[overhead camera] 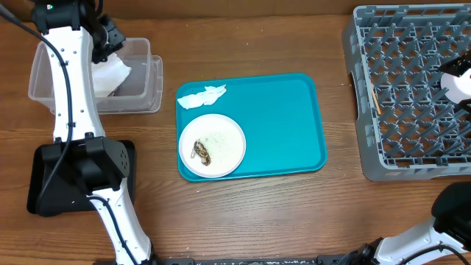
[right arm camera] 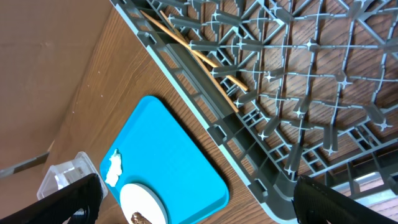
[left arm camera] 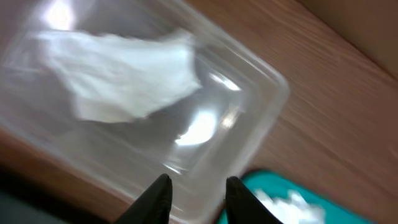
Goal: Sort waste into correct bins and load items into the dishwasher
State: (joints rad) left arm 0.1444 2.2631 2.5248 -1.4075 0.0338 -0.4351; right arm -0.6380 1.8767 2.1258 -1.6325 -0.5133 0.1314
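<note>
My left gripper point(left arm camera: 197, 180) is open and empty, above the clear tub point(overhead camera: 143, 73) at the back left. A crumpled white napkin point(left arm camera: 118, 74) lies inside the tub point(left arm camera: 249, 106). A second napkin point(overhead camera: 202, 97) lies on the teal tray point(overhead camera: 280, 125), beside the white plate point(overhead camera: 224, 140) with a brown food scrap point(overhead camera: 201, 152) and rice grains. My right gripper point(right arm camera: 198, 186) is wide open and empty, above the right side of the grey dish rack point(right arm camera: 298, 112). Chopsticks point(right arm camera: 199, 56) lie in the rack point(overhead camera: 405, 96). The red wrapper, bowls and cup are not clearly in view.
The black tray point(overhead camera: 40, 195) sits at the front left, partly under my left arm's base. A white object point(overhead camera: 462, 85) at the rack's right edge is cut off by the frame. Bare wood lies between the teal tray and the rack.
</note>
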